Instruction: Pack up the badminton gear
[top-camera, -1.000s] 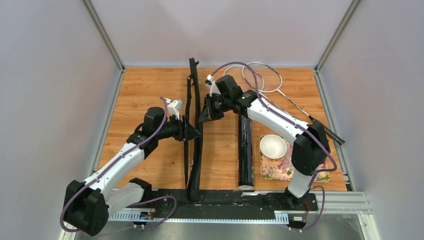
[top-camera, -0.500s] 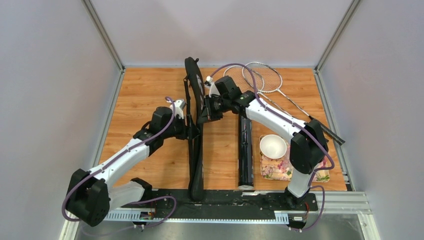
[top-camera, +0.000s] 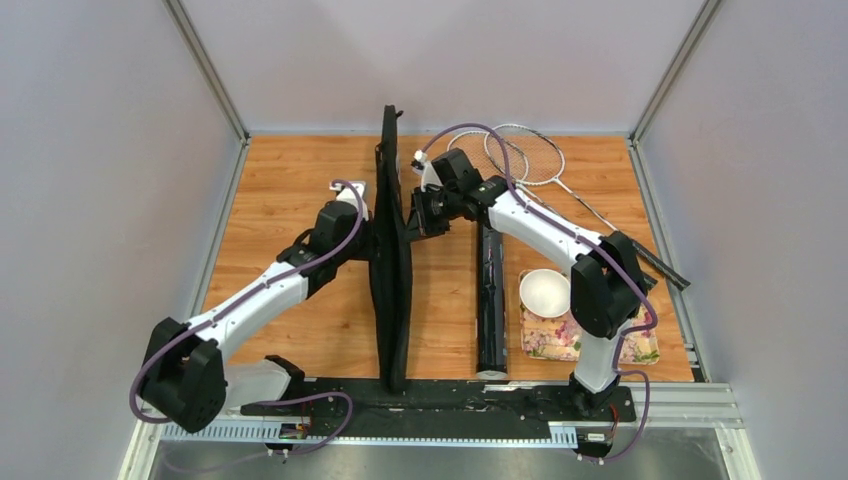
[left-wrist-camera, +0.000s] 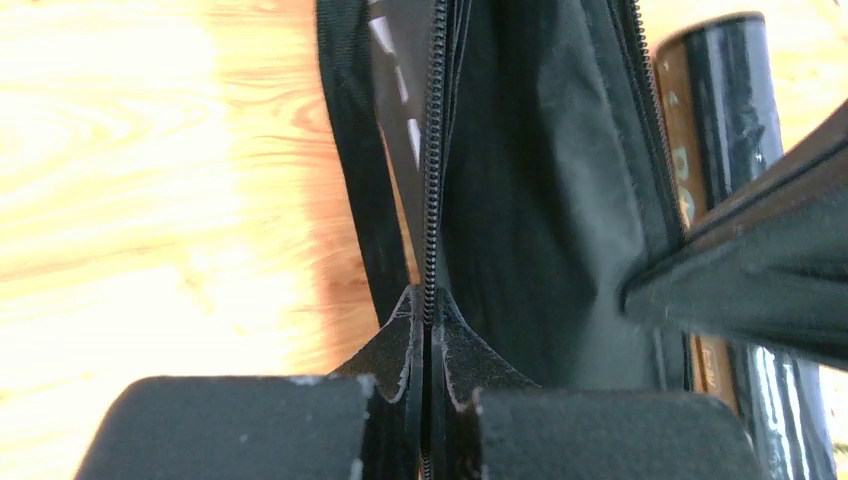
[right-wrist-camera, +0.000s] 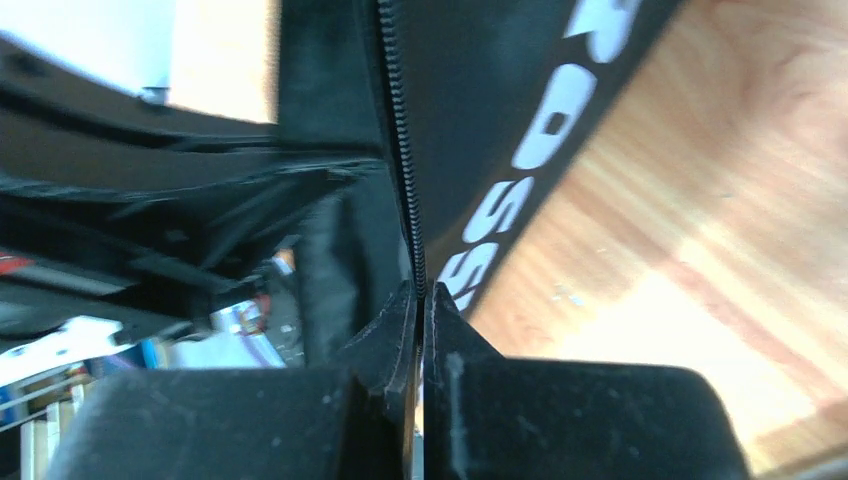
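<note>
1. Standing up on its long edge, the black racket bag (top-camera: 392, 270) ran down the middle of the wooden desk (top-camera: 290, 190), from the arm bases out to the far edge.
2. The left pincer (left-wrist-camera: 425, 335) pressed in from the bag's left side, about halfway along it. Its fingers were closed tight on the bag's zipper seam (left-wrist-camera: 433, 150), with the teeth running straight out from between the tips.
3. The right pincer (right-wrist-camera: 420, 300) met the bag from the bag's right side, a little farther out than the left one. It too was clamped flat on a zippered edge of the bag, with no gap between its fingers.
4. White lettering (right-wrist-camera: 540, 150) showed on the bag's panel just beside the right pincer; only part of the word could be read.
5. The long dark tube (top-camera: 490, 300) lay flat to the right of the bag, parallel to it and apart from it.
6. The two silver rackets (top-camera: 520, 155) lay to the right of the bag's far end, heads overlapping, with their shafts slanting away from the bag.
7. A small white bowl (top-camera: 545, 292) sat right of the tube, farther from the bag, overlapping the far corner of a flower-patterned tray (top-camera: 560, 340).
</note>
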